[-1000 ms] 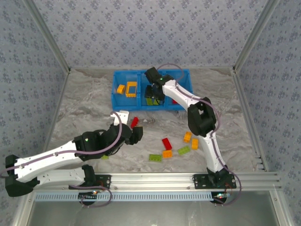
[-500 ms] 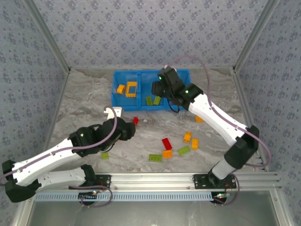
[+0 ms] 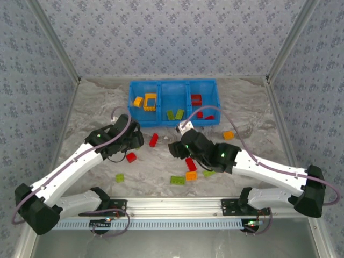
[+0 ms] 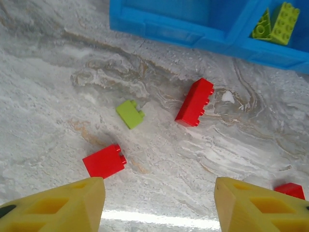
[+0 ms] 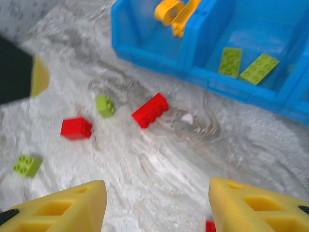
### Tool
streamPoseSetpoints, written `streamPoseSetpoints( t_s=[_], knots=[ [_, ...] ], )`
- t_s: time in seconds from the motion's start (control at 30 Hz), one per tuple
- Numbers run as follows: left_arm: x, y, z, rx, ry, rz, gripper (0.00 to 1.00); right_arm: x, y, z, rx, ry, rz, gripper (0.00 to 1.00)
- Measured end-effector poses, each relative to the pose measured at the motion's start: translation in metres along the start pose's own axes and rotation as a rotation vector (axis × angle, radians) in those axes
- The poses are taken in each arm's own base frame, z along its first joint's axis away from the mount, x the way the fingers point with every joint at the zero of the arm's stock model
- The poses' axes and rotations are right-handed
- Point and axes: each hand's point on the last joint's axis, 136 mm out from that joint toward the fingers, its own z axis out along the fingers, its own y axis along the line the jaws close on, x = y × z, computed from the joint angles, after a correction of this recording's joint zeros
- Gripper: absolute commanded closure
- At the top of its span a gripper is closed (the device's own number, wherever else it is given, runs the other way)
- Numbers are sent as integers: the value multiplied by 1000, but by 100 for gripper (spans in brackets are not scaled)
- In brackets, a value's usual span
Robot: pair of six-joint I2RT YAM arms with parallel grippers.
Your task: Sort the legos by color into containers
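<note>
Two grippers: the left gripper (image 4: 159,209) and the right gripper (image 5: 154,208) are both spread wide above the marbled grey table (image 3: 91,115). Their yellow plastic fingers (image 4: 63,203) grip nothing.
Ahead of the left fingers: a squat red plastic brick (image 4: 104,161) lies just beyond the left-hand tip, with a small lime-green brick (image 4: 130,114) past it. A long red studded brick (image 4: 194,102) sits nearer the right-hand tip, with bare table between them.
Beyond those: the bright blue three-compartment plastic bin (image 4: 183,26) walls off the far side.
Ahead of the right fingers: the long red studded brick lies between the tips, well forward. A blurred dark shape (image 5: 14,72) edged in yellow crowds the far left.
Bin, from the right wrist: orange-yellow pieces (image 5: 174,9) are in the left compartment and two lime-green flat plates (image 5: 231,61) in the middle one.
From overhead: red bricks (image 3: 196,99) fill the right compartment. A loose orange brick (image 3: 191,175) lies behind the right fingers, beside that arm.
</note>
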Motion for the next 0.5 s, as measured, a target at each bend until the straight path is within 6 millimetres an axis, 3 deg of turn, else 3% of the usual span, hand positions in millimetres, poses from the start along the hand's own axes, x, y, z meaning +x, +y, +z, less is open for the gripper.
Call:
streamPoseSetpoints(
  t_s=[0.17, 0.33, 0.5],
  knots=[
    [4, 15, 39, -47, 89, -77, 46, 33, 15, 5, -31, 41, -54, 39],
    [4, 29, 82, -103, 163, -146, 48, 38, 35, 7, -74, 32, -70, 39],
    [9, 32, 109, -128, 210, -158, 48, 47, 45, 14, -84, 52, -76, 39]
  ],
)
